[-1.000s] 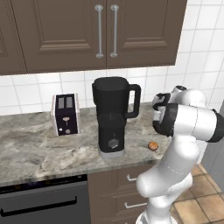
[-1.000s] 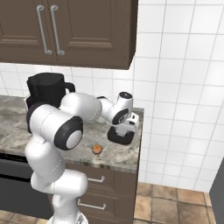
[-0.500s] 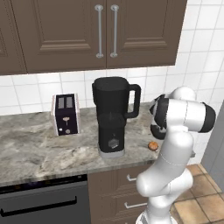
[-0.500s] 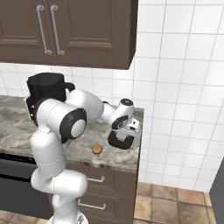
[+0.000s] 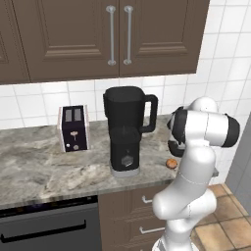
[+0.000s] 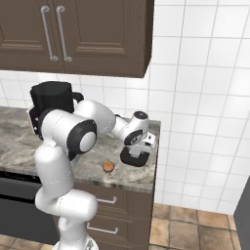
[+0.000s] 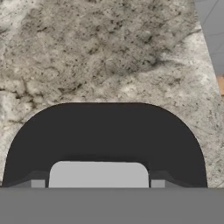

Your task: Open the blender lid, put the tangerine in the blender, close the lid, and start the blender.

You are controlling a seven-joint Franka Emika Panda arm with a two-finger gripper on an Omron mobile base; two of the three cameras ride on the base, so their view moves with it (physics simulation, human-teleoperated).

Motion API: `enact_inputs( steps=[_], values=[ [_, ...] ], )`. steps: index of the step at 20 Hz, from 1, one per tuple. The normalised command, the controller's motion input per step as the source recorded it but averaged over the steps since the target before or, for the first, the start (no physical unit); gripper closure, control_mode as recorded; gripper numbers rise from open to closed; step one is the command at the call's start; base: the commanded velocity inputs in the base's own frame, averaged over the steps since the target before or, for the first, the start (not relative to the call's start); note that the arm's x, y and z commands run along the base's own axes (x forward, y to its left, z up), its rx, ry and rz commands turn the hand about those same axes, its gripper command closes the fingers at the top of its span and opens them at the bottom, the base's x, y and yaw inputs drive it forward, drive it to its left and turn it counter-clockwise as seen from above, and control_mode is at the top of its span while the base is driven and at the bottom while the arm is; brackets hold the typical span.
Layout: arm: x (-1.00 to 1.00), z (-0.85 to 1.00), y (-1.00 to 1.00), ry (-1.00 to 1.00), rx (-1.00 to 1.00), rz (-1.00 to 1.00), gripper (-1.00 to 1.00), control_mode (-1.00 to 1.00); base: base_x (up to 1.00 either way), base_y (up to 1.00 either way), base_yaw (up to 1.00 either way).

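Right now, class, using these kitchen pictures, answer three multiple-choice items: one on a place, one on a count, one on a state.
1. Where is the tangerine?
A. On the counter near its front edge
B. Inside the blender jug
C. On top of the toaster

2. How many handles are on the upper cabinet doors above the blender?
A. One
B. Two
C. Four

3. What state is the blender in?
A. Lid on
B. Tipped over
C. Upright, lid off

Answers:
1 A: the tangerine sits on the counter.
2 B: two cabinet handles hang side by side.
3 C: the blender stands upright, and the gripper holds the blender lid away from it.
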Motion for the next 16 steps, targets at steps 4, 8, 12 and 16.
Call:
enact_inputs(
  steps=[4, 8, 12, 16],
  values=[
    [0.01, -0.28, 0.0, 0.0, 0.0, 0.0, -1.0, -1.0, 0.0, 0.0, 0.0],
    [-0.08, 0.02, 0.0, 0.0, 0.0, 0.0, -1.0, -1.0, 0.0, 0.0, 0.0],
    [-0.13, 0.24, 0.0, 0.0, 0.0, 0.0, -1.0, -1.0, 0.0, 0.0, 0.0],
    [-0.22, 0.45, 0.0, -0.02, 0.0, 0.0, -1.0, -1.0, 0.0, 0.0, 0.0]
  ],
)
